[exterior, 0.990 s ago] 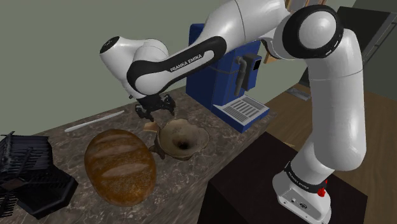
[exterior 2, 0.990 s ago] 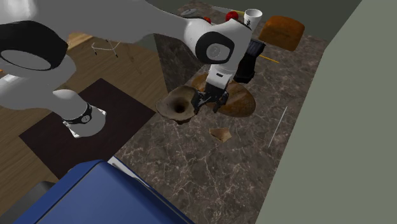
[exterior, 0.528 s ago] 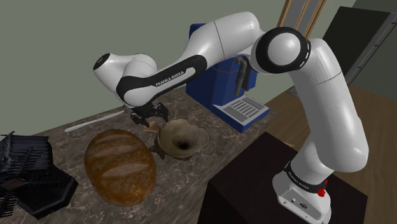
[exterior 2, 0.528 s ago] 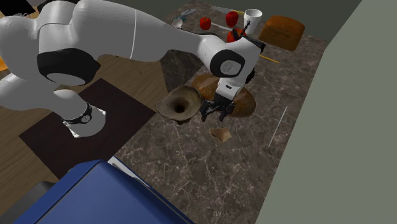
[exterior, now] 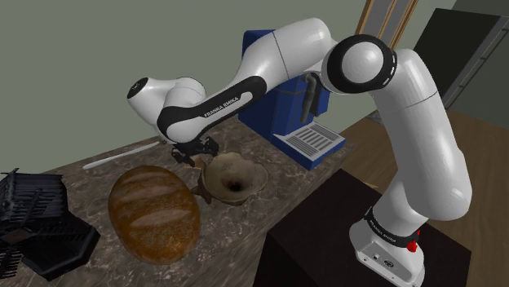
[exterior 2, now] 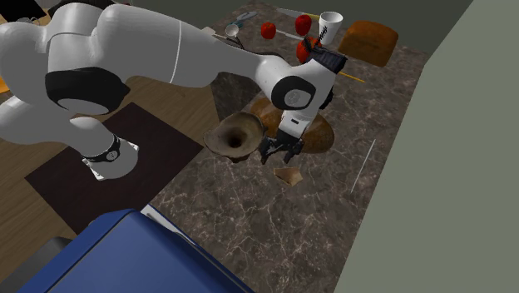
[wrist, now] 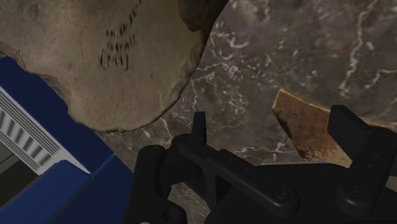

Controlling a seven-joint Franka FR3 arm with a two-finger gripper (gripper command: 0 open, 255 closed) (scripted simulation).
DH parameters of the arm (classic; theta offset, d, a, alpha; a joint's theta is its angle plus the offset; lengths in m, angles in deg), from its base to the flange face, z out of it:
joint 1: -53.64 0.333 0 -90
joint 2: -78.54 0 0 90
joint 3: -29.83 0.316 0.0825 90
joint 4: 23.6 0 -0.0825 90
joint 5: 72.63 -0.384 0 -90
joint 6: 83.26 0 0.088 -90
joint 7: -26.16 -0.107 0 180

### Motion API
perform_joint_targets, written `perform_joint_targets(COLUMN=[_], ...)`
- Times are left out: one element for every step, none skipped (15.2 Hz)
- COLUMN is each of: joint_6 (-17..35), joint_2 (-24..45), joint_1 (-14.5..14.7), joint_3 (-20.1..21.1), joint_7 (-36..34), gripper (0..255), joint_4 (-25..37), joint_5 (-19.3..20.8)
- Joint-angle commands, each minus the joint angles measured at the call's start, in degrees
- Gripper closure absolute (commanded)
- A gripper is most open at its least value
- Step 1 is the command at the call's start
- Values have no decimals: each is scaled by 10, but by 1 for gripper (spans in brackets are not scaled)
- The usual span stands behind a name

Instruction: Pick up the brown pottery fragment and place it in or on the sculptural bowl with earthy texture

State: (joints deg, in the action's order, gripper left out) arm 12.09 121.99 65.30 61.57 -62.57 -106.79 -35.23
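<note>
Lying flat on the dark marbled bench (exterior 2: 249, 225), the tan pottery fragment (exterior 2: 289, 174) sits just beside the rough brown bowl (exterior 2: 233, 136). The black pincer (exterior 2: 281, 152) hovers right above it, fingers spread wide and gripping nothing. From the wrist view the fragment is between them, closer to one finger. A big bread loaf (exterior: 155, 212) is near, and a blue coffee machine (exterior: 277, 114) stands behind the bowl.
</note>
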Motion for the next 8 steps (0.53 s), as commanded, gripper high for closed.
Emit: perform_joint_targets(joint_6=[0, 0, 0, 0, 0, 0, 0, 0], joint_2=[0, 0, 0, 0, 0, 0, 0, 0], joint_1=[0, 0, 0, 0, 0, 0, 0, 0], joint_3=[0, 0, 0, 0, 0, 0, 0, 0], joint_7=[0, 0, 0, 0, 0, 0, 0, 0], gripper=[0, 0, 0, 255, 255, 255, 255, 255], joint_4=[0, 0, 0, 0, 0, 0, 0, 0], joint_5=[0, 0, 0, 0, 0, 0, 0, 0])
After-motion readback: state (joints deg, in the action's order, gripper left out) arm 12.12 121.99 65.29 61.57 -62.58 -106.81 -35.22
